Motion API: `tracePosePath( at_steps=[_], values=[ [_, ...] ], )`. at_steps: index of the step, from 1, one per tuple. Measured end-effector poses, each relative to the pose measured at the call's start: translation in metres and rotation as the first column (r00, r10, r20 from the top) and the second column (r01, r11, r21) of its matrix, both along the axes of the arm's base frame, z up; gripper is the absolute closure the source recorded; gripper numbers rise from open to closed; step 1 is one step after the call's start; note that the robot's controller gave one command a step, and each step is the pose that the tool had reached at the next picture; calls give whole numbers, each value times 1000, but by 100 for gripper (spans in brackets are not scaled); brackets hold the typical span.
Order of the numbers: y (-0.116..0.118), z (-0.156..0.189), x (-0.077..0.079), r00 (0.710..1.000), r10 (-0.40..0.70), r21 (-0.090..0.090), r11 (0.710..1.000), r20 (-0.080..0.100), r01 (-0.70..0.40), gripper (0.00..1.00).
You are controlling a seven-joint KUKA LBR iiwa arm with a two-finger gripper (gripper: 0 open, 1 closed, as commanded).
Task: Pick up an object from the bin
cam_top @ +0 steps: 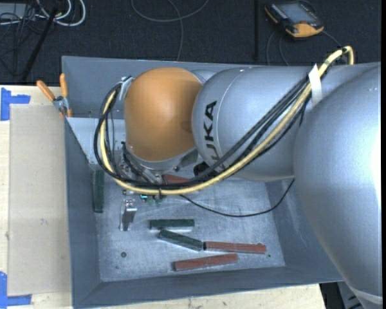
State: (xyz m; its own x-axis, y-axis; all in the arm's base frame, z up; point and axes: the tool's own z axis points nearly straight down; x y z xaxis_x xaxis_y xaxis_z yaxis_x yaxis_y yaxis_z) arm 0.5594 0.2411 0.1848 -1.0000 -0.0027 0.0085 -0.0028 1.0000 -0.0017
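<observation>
My gripper reaches down below the orange cover at the left side of the bin floor, its metal tip close to the floor. A dark green bar lies lengthwise along the left wall, just left of the tip. Another dark green bar lies flat on the floor a short way to the right of the tip. Nothing shows in the gripper.
Nearer the front lie a third dark green bar, slanted, and two red-brown bars. The arm, its orange cover and its cables hide the back and right of the bin. A small dark speck sits front left.
</observation>
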Motion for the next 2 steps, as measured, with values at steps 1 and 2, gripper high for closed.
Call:
tracePosePath(
  at_steps=[1, 2],
  values=[
    [-1, 5, 2, 1000, -4, 2, 1000, 7, 4, 0],
    [-47, -32, 30, 1000, 13, 4, 1000, 11, -13, 0]
  ],
)
